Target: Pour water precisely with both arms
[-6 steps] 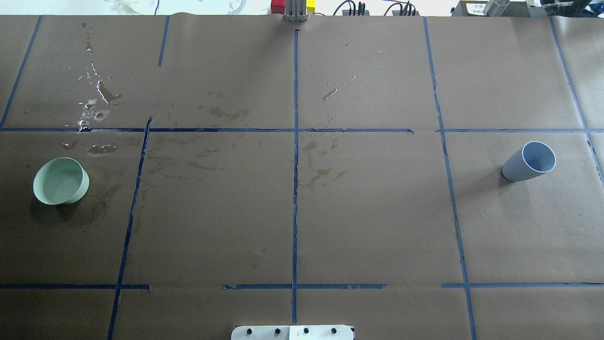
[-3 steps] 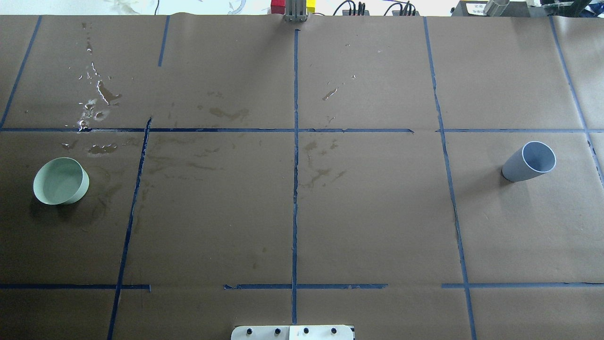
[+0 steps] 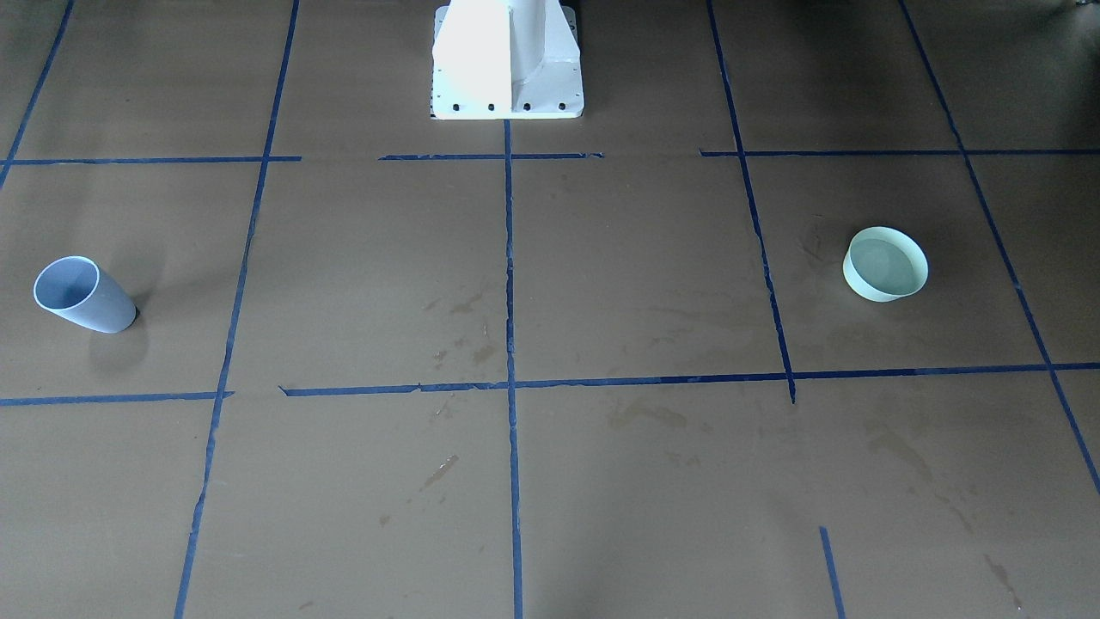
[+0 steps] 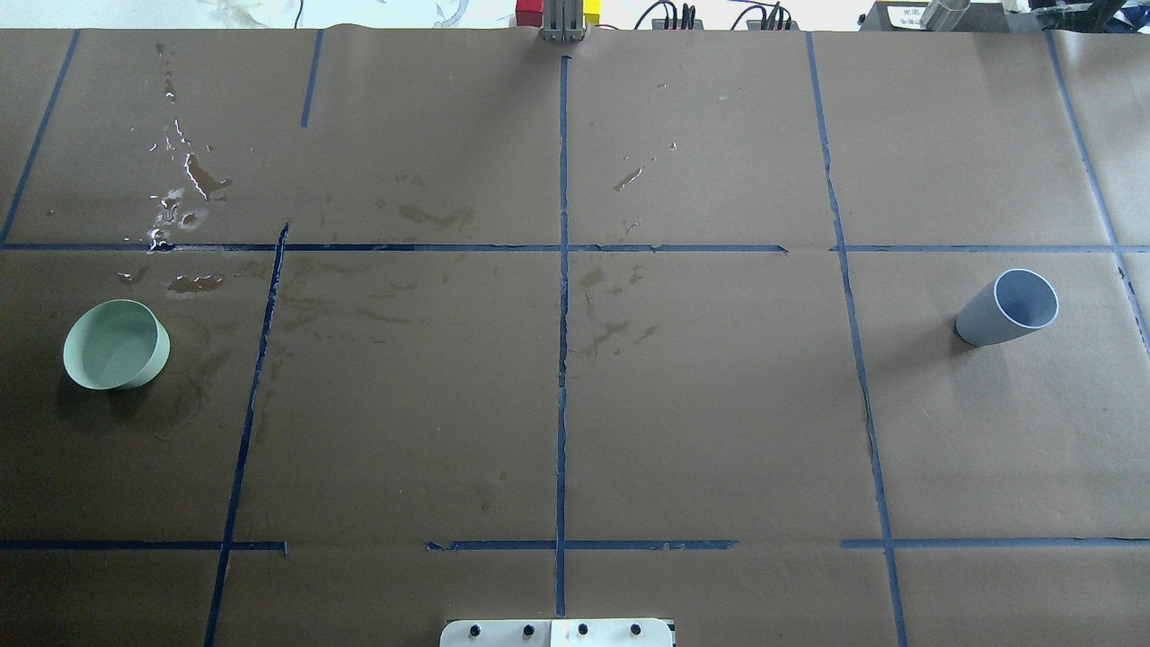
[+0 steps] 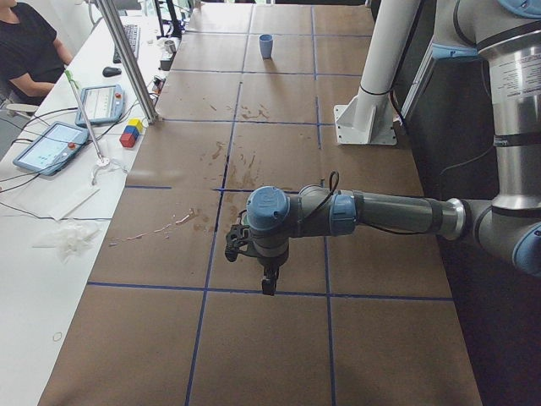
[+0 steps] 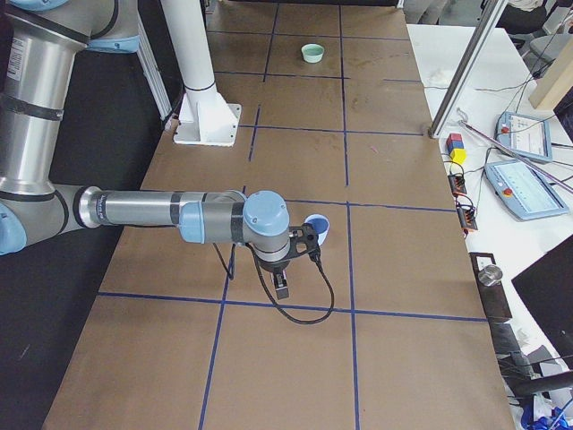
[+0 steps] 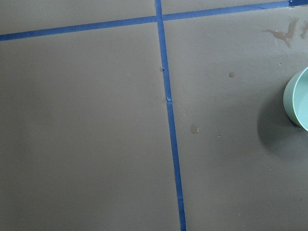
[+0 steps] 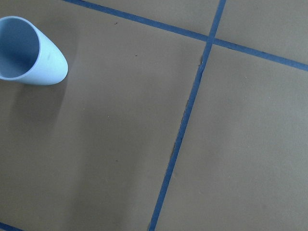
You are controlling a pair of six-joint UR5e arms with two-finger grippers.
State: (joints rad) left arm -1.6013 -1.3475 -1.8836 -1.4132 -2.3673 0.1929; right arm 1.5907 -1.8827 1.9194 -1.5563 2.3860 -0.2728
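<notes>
Spanning the table, brown paper [image 4: 719, 404] is divided into large rectangles by blue tape lines [image 4: 562, 359]. Just past its far edge a red block [image 4: 530, 11] and a yellow block [image 4: 591, 11] are seen. A pale green bowl [image 4: 160, 355] is set near the left edge and a light blue cup [image 4: 984, 325] near the right edge, well apart, with the broad middle of the paper lying between them. The white pedestal base [image 3: 507, 60] is fixed at the near edge, in the middle. The left arm [image 5: 389, 216] is stretched out level above the paper at the left end, and the left gripper [image 5: 267, 290] is pointed straight down, apart from the paper; whether it is released or clenched cannot be told. The right arm [image 6: 152, 213] is held likewise at the right end, with the right gripper [image 6: 280, 288] pointed down and the cup partly hidden behind it in that side view; its state cannot be told either. The bowl is caught only at the right border of the left wrist view, and the cup in the upper left corner of the right wrist view. The water [image 4: 196, 171] is seen as glossy drops and small puddles on the paper beyond the bowl, at the far left. A level, faintly sheened surface is also shown inside the bowl in the front-facing view, and may be more of it. What the cup holds cannot be told.
</notes>
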